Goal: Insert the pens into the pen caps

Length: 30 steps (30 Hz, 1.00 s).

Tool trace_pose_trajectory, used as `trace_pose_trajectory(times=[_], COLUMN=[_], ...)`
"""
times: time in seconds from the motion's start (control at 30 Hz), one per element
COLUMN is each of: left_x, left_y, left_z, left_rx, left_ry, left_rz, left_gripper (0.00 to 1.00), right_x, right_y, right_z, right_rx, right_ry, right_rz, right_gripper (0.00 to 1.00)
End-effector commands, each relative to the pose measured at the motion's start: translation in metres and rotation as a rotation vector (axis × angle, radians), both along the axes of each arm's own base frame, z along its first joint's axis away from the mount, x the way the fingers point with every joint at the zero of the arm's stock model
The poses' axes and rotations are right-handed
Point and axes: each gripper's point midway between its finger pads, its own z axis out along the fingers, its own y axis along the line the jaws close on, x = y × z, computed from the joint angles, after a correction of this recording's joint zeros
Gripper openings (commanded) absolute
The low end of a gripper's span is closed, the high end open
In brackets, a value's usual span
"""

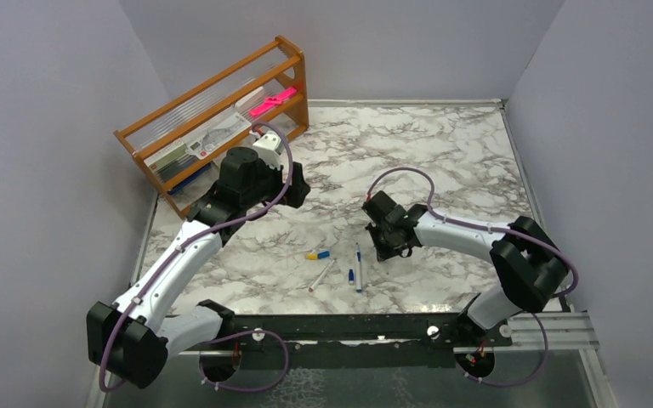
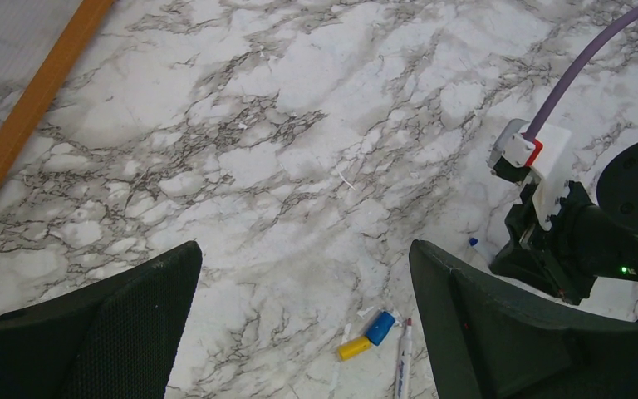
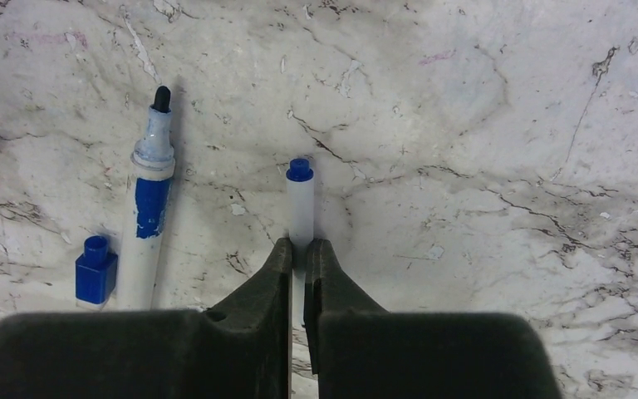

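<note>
Pen (image 3: 300, 209), slim white cylinder, pinched in right hand (image 3: 299, 252)

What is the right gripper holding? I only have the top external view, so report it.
Observer: The right wrist view shows the right gripper shut on a white pen, its blue end poking out ahead of the jaws.
Operator: Now the other arm: report it.
Observer: The left wrist view shows the left gripper wide open, holding nothing.
Operator: Describe what lies beside the held one.
Observer: A blue-banded pen lies uncapped, black tip bare, with a small blue cap beside its barrel.
</note>
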Motion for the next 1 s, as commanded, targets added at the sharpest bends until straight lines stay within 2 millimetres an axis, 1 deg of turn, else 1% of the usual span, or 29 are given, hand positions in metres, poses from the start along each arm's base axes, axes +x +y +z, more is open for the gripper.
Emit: trace_pose_trajectory(times=[0.0,0.07,0.13,0.23,0.3,0.37,0.5,0.57,0.63,0.7,0.77,0.87,0.97], left_x=[0.0,-0.001,-0.002,-0.012,-0.022,-0.029,-0.037,-0.039,-0.042,-0.046,-0.049,-0.052,-0.053], left_y=[0.008,0.004,-0.003,-0.027,-0.045,-0.061,-0.075,-0.078,-0.082,-0.086,-0.088,-0.086,-0.084], left_z=[-0.004,-0.004,-0.005,-0.004,-0.003,0.003,0.013,0.014,0.015,0.016,0.015,0.01,0.002], left_rx=[0.0,-0.02,-0.056,-0.146,-0.212,-0.292,-0.407,-0.434,-0.465,-0.496,-0.511,-0.504,-0.492], left_ry=[0.018,0.046,0.092,0.182,0.24,0.253,0.287,0.313,0.338,0.371,0.394,0.404,0.417], left_rz=[0.049,0.053,0.043,-0.059,-0.158,-0.244,-0.296,-0.307,-0.324,-0.342,-0.357,-0.347,-0.331], left_gripper=[0.98,0.95,0.94,0.94,0.93,0.92,0.89,0.86,0.82,0.74,0.69,0.63,0.61], right_x=[0.001,0.007,0.014,0.024,0.027,0.028,0.025,0.022,0.021,0.021,0.023,0.025,0.026], right_y=[0.001,0.005,0.01,0.025,0.038,0.052,0.081,0.093,0.102,0.107,0.111,0.116,0.122], right_z=[0.001,0.009,0.023,0.055,0.078,0.1,0.143,0.159,0.169,0.175,0.181,0.192,0.199], right_rx=[-0.005,0.017,0.051,0.166,0.264,0.364,0.559,0.627,0.675,0.704,0.723,0.748,0.766], right_ry=[-0.02,-0.056,-0.112,-0.218,-0.28,-0.333,-0.421,-0.436,-0.444,-0.454,-0.47,-0.495,-0.497], right_rz=[0.009,0.027,0.038,0.067,0.1,0.147,0.251,0.3,0.333,0.351,0.361,0.378,0.399], right_gripper=[0.01,0.01,0.01,0.01,0.01,0.01,0.01,0.01,0.01,0.01,0.01,0.01,0.01])
